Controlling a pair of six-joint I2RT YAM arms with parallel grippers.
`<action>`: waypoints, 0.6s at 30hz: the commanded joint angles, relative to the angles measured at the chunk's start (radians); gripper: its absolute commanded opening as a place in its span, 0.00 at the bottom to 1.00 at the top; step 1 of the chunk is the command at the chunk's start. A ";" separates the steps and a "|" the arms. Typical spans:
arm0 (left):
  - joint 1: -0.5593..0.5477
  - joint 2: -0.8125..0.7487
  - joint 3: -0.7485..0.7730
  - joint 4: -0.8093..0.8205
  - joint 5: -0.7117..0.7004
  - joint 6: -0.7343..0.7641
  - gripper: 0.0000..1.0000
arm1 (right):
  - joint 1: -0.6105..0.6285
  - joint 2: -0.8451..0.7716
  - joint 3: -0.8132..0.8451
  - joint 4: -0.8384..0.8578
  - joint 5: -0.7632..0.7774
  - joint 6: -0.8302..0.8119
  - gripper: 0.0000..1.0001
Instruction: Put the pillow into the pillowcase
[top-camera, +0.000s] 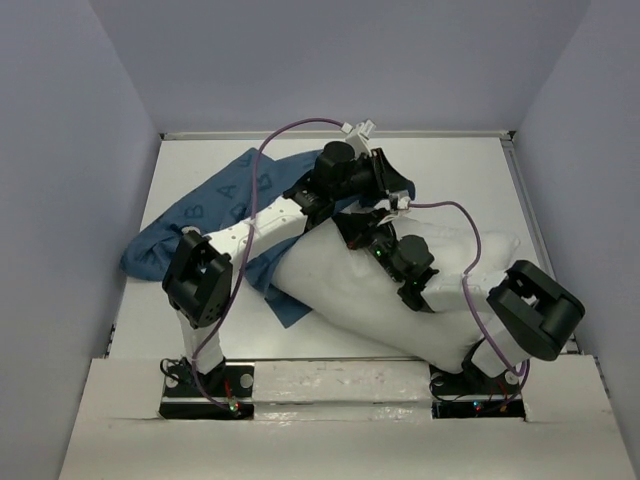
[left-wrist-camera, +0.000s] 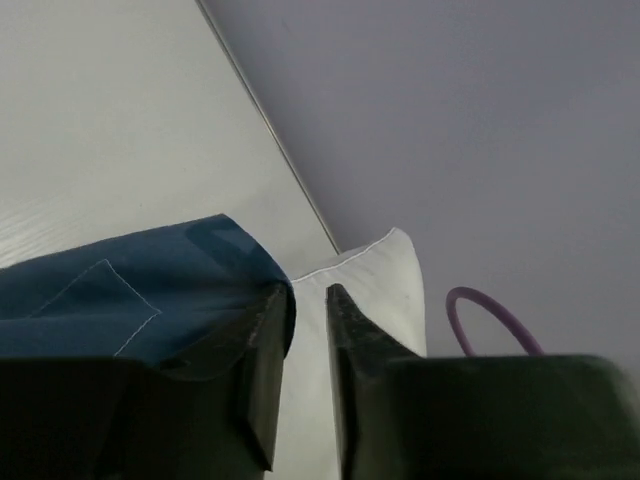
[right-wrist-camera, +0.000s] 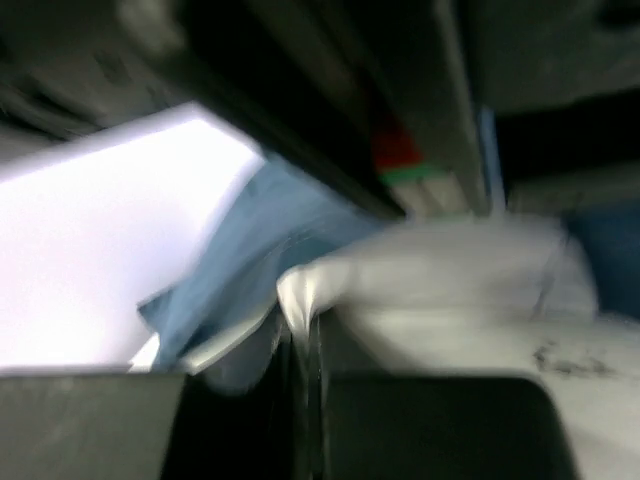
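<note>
Right arm (top-camera: 535, 310) and purple cable (top-camera: 482, 243) overlie the pillow (top-camera: 330, 290) beside the pillowcase (top-camera: 200, 215).

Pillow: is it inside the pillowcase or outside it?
Mostly outside: the white pillow lies bare; only its left end meets the blue pillowcase.

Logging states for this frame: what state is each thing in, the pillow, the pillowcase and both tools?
pillow: mostly outside the pillowcase, its left end lying over blue fabric, a fold pinched.
pillowcase: rumpled and slack, not filled.
left tool: narrowly open, blue fabric against one finger, nothing between.
right tool: shut on pillow fabric; view blurred.
</note>
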 joint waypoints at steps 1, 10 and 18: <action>-0.112 -0.031 0.108 0.107 0.126 -0.038 0.57 | 0.014 -0.035 -0.034 0.017 0.021 0.032 0.00; -0.095 -0.446 -0.104 -0.205 -0.414 0.349 0.99 | -0.166 -0.132 -0.087 -0.176 0.053 0.118 0.00; -0.137 -0.924 -0.724 -0.368 -0.816 0.171 0.88 | -0.234 -0.130 0.039 -0.334 0.010 0.092 0.00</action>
